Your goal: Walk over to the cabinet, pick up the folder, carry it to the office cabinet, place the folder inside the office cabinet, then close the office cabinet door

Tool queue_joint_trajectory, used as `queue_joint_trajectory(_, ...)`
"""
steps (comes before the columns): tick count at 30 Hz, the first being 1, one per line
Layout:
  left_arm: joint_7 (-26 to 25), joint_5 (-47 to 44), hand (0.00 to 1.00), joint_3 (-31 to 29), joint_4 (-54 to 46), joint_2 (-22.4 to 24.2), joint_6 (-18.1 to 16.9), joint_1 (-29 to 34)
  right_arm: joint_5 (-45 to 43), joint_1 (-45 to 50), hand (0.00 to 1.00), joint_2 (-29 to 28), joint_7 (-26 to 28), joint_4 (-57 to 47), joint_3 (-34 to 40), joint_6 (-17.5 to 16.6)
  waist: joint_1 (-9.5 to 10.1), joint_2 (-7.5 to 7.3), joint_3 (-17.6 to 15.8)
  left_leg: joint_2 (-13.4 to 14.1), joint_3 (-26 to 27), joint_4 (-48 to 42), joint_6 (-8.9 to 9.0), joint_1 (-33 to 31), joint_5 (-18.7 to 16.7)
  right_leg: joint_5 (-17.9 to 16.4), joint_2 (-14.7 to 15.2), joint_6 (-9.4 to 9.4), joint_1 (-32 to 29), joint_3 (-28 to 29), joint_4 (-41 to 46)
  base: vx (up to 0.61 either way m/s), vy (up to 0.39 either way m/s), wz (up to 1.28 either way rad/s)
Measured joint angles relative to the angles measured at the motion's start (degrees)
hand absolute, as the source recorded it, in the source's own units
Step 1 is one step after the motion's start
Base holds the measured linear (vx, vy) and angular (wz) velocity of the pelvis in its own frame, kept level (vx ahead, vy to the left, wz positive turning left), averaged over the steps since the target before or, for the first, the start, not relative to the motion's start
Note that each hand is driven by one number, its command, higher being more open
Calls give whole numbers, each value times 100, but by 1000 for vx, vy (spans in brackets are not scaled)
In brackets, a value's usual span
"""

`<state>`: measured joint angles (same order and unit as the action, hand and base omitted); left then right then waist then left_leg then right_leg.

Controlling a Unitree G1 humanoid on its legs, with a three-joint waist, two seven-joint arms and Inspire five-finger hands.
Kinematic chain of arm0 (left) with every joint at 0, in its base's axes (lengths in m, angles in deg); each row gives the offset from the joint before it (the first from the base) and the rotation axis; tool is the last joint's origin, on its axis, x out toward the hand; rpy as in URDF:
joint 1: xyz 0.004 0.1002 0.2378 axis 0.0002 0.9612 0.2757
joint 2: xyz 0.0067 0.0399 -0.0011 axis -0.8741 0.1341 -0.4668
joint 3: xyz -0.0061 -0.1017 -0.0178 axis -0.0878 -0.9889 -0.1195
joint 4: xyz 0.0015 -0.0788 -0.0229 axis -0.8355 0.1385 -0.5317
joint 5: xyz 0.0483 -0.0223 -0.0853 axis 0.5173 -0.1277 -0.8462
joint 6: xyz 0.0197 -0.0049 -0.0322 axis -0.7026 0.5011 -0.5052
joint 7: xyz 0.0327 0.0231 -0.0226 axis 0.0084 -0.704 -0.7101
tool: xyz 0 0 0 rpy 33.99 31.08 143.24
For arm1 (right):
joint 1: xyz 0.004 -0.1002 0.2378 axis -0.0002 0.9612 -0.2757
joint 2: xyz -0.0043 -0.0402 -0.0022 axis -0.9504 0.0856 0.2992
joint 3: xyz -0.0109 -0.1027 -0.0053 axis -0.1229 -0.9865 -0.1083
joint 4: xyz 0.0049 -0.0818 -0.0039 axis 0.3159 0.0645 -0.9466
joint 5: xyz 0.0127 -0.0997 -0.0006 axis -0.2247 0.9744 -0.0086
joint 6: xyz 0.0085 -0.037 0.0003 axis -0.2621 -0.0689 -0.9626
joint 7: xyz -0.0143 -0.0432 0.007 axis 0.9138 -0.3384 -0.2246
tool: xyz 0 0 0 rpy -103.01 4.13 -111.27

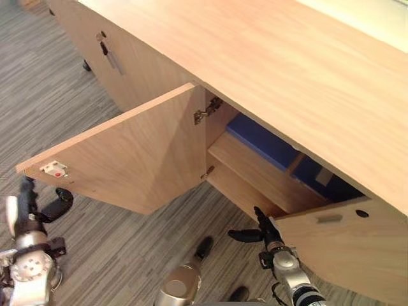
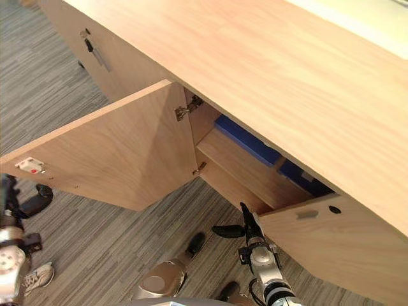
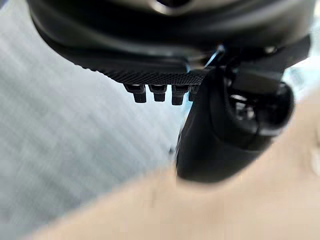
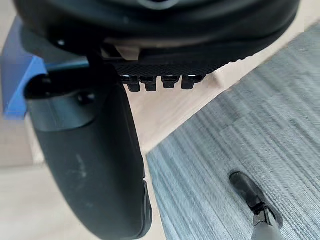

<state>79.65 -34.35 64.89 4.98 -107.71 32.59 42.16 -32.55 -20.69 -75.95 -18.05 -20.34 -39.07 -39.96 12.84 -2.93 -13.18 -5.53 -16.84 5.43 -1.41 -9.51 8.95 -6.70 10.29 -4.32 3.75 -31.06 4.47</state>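
Observation:
The wooden office cabinet (image 1: 287, 64) stands before me with both doors of one bay swung out. A blue folder (image 1: 261, 143) lies flat on the upper shelf (image 1: 255, 172) inside, and its blue edge (image 4: 15, 75) also shows past my right thumb. My right hand (image 1: 264, 229) is open and empty, fingers straight, just beside the free edge of the right door (image 1: 344, 248). My left hand (image 1: 27, 205) is open too, held upright below the outer corner of the left door (image 1: 127, 153), with the door's pale wood (image 3: 240, 210) close behind its thumb.
A closed door with a metal handle (image 1: 109, 56) lies further left along the cabinet. Grey striped carpet (image 1: 57, 95) covers the floor. A person's white shoe (image 2: 39, 275) shows at the lower left.

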Motion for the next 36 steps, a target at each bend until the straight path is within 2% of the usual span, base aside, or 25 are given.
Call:
queue_joint_trajectory(1, -62, -146, 100, -141, -158, 412, -11, 47, -1, 128, 100, -48, -13, 1, 149, 16, -32, -59, 35, 27, 99, 0, 0, -3, -1, 16, -11, -27, -17, 75, -30, -128, 32, -33)
queue_joint_trajectory(3, -85, -214, 100, -144, -397, 657, -18, 306, -7, 378, 100, -86, -26, 9, 372, 77, -110, -123, 76, 94, 337, 0, 2, -7, -5, 43, -21, -69, -37, 130, -38, -104, 33, -14)
queue_joint_trajectory(7, -49, -257, 100, 5, -673, 1128, -142, 900, -66, 722, 100, -110, -54, 35, 758, 145, -282, -118, 83, 198, 776, -1, 32, -9, 17, 69, -20, -104, -100, 296, -47, -103, 53, -15)
queue_joint_trajectory(10, -36, -257, 100, 117, -631, 1266, -144, 1066, -82, 856, 100, -161, -54, 36, 863, 149, -307, -113, 87, 278, 982, -2, 55, 6, 33, 71, -50, -112, -187, 473, -33, -82, 26, -21)
queue_joint_trajectory(13, -34, -257, 100, 179, -534, 1434, -144, 1214, -101, 910, 100, -288, -55, 35, 995, 150, -449, -82, 104, 347, 1157, -2, 95, 14, 61, 56, -107, -137, -238, 669, -30, -80, 6, -14)
queue_joint_trajectory(17, -42, -257, 100, 499, -181, 1577, -119, 1438, -238, 958, 100, -342, -87, 35, 1115, 150, -457, 40, 169, 424, 1522, -4, 102, 16, 66, 72, -165, -156, -461, 1219, 36, -34, 7, -42)
queue_joint_trajectory(21, -124, -264, 100, 755, 88, 1807, -85, 1721, -247, 951, 100, -439, -198, 23, 1229, 149, -584, 90, 168, 497, 1933, -12, 108, -21, 70, 81, -205, -172, -802, 1789, 185, -25, 4, -53)
queue_joint_trajectory(24, -255, -273, 100, 1244, 623, 1790, 243, 1726, -261, 950, 100, -470, -263, -6, 1229, 150, -754, 93, 165, 537, 2329, -13, 112, -95, 49, 81, -221, -173, -1126, 2256, 277, -26, 15, -72)
queue_joint_trajectory(25, -258, -272, 100, 1533, 830, 1787, 409, 1725, -287, 939, 100, -513, -286, -18, 1217, 150, -876, 55, 144, 535, 2560, -43, 106, -134, 36, 82, -196, -163, -1253, 2458, 271, -9, 52, -66)
queue_joint_trajectory(26, -259, -271, 100, 1843, 998, 1776, 559, 1713, -293, 938, 100, -518, -318, -57, 1187, 150, -985, 7, 118, 514, 2742, -103, 42, -170, 38, 115, -142, -114, -1343, 2566, 266, -10, 91, -96)
queue_joint_trajectory(27, -123, -240, 100, 2192, 1123, 1666, 770, 1724, -294, 933, 100, -527, -353, -87, 1171, 151, -1099, 58, 146, 518, 2993, -129, -37, -167, -63, 166, -142, -40, -1423, 2790, 240, -5, 90, -89)
queue_joint_trajectory(28, -24, -147, 100, 2457, 1189, 1451, 782, 1710, -296, 935, 100, -526, -371, -94, 1147, 157, -1145, 43, 146, 513, 3141, -15, -21, -91, -121, 180, -172, -9, -1447, 2880, 203, 10, 127, -94)
queue_joint_trajectory(29, 52, -19, 100, 2654, 1227, 1010, 807, 1609, -301, 940, 100, -651, -398, -140, 977, 176, -1377, -132, 152, 423, 3425, -234, 179, -196, -421, 197, 10, 222, -1552, 3059, 96, 43, 149, -97)
queue_joint_trajectory(30, 65, 141, 100, 2722, 1302, 614, 808, 1425, -298, 948, 100, -702, -392, -185, 867, 138, -1446, -293, 122, 504, 3389, -1535, -700, -554, -622, 242, 169, 152, -1721, 3162, 148, 76, 132, -117)
queue_joint_trajectory(31, 63, 372, 100, 2760, 1316, 480, 833, 1354, -296, 947, 100, -666, -375, -202, 779, 163, -1439, -223, 140, 666, 3242, -1596, -463, -500, -980, 280, -3, 129, -1765, 3267, 148, 78, 104, -150)
queue_joint_trajectory(32, 71, 738, 100, 2914, 1621, 146, 980, 1069, -290, 835, 100, -671, -314, -208, 774, 232, -1549, -277, 116, 694, 3559, -1460, -210, -352, -1149, 387, -29, 45, -1793, 3480, 152, 7, 95, -141)
queue_joint_trajectory(33, 71, 950, 100, 3142, 1869, -73, 1032, 786, -291, 832, 100, -644, -316, -230, 794, 225, -1625, -227, 118, 712, 3700, -1244, -142, -198, -1105, 431, -114, 58, -1776, 3471, 85, -27, 96, -115)
queue_joint_trajectory(36, 174, 1220, 100, 3469, 1906, -370, 1072, 543, -290, 857, 100, -550, -312, -232, 803, 227, -1676, -113, 116, 761, 3866, -911, -67, -35, -1053, 459, -429, 13, -1573, 3363, -83, -78, 68, -61)
